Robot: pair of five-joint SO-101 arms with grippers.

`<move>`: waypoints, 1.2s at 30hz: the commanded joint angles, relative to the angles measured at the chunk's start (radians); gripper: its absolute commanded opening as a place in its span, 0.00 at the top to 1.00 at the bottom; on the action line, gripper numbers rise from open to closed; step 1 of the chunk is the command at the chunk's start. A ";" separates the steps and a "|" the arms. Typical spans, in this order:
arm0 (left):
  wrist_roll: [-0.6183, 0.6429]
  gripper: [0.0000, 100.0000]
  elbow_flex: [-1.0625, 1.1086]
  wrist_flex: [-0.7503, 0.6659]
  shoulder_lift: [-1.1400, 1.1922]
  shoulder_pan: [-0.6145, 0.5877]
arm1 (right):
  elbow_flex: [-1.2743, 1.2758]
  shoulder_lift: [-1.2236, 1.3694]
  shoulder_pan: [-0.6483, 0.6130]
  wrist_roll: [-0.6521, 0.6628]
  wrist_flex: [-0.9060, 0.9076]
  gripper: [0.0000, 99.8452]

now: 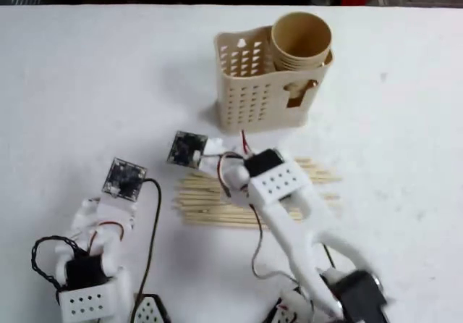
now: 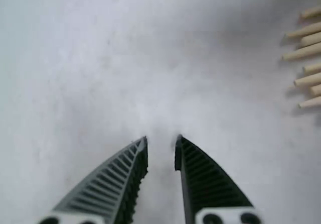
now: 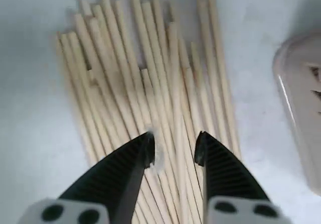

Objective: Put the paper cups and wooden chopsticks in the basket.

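White table [image 1: 87,69], wooden chopsticks [image 3: 150,73] directly beneath the right hand [image 3: 174,143] (parted, apparently gripping none).

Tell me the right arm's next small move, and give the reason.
Probably lower the right gripper a little and close it on a few of the chopsticks. Its jaws stand open over the pile on the table, and the paper cups already sit stacked in the basket, so the chopsticks seem to be what is left.
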 commanded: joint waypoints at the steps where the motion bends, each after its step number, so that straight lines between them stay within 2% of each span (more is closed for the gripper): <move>1: -0.008 0.89 -0.003 0.006 -0.010 0.013 | -0.031 0.082 0.035 0.040 -0.067 0.85; 3: -0.008 0.89 -0.003 0.006 -0.010 0.013 | -0.035 0.131 0.038 0.075 -0.073 0.85; 10: -0.008 0.89 -0.003 0.006 -0.010 0.013 | -0.037 0.202 0.062 0.078 -0.130 0.86; 15: -0.008 0.89 -0.003 0.006 -0.010 0.013 | -0.037 0.225 0.059 0.078 -0.151 0.99; 20: -0.008 0.89 -0.003 0.006 -0.010 0.013 | -0.038 0.182 0.061 0.078 -0.130 0.98; 23: -0.008 0.89 -0.003 0.006 -0.010 0.013 | -0.038 0.102 0.050 0.075 -0.067 0.98; 29: -0.008 0.89 -0.003 0.005 -0.010 0.013 | -0.054 -0.191 0.024 -0.018 0.031 0.98; 36: -0.008 0.89 -0.003 0.003 -0.010 0.013 | -0.239 -0.426 -0.027 -0.135 0.236 0.98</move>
